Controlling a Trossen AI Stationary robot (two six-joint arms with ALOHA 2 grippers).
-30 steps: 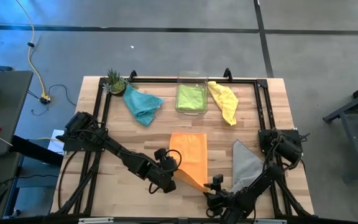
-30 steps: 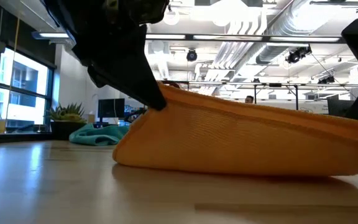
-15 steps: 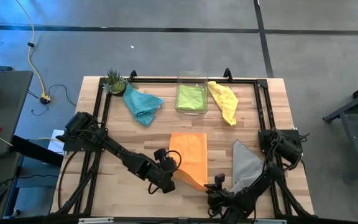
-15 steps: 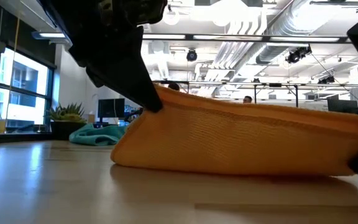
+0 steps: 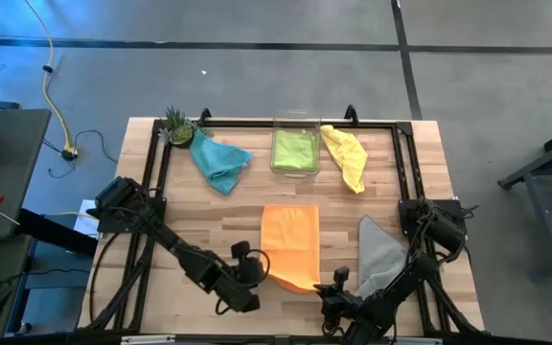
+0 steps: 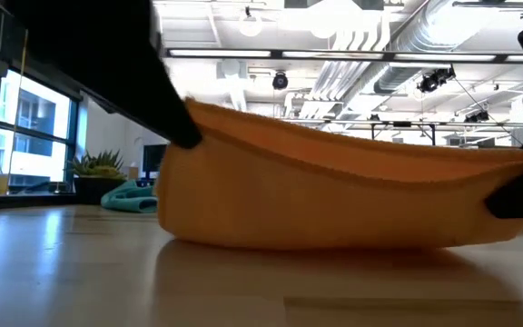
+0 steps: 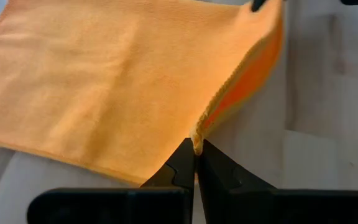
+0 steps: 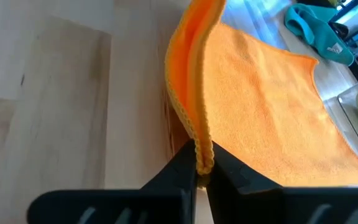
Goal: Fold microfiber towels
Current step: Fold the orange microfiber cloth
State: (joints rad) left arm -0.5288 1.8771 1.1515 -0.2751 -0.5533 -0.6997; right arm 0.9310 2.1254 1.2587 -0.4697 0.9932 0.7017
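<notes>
Orange towel (image 5: 290,243): near corners pinched, one in left gripper (image 7: 195,163), one in right gripper (image 8: 199,169). Clear bin (image 5: 294,122): apparently holds green towel (image 5: 294,149).

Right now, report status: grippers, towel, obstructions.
Left gripper shut on orange towel corner. Right gripper shut on the other near corner. Near edge lifted off table. Nothing in the way.
</notes>
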